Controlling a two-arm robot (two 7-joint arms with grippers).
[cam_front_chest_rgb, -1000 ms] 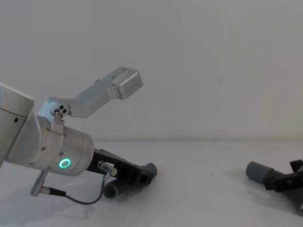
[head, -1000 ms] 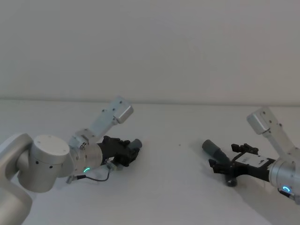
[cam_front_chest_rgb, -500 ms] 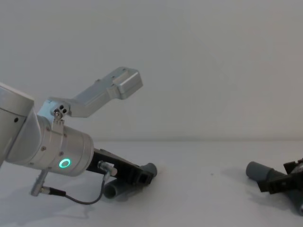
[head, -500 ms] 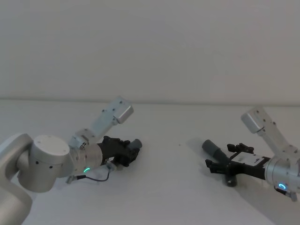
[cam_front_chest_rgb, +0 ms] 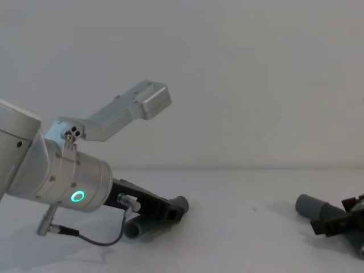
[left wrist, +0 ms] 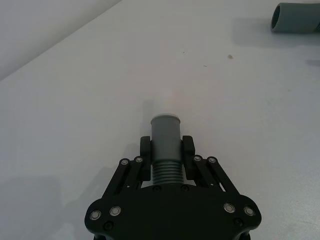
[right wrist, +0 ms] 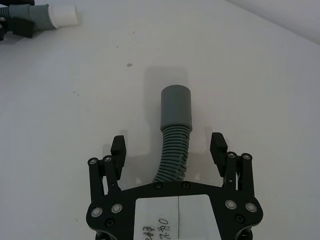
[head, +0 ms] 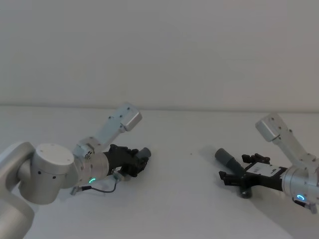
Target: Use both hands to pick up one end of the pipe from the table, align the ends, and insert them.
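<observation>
On the table, my left gripper clamps one pipe piece; right gripper spread wide around the other piece, joining undone.

Left hose piece, ribbed grey, sits clamped in left end effector; right hose piece lies on worktop between right end effector's spread fingers.

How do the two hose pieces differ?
The left dark-grey ribbed hose piece is clamped in the left black pincer; the right dark-grey ribbed hose piece lies loose inside the open right black pincer. The left's cuff has a whitish tip; the right's is plain grey. Both have smooth cuffs.
</observation>
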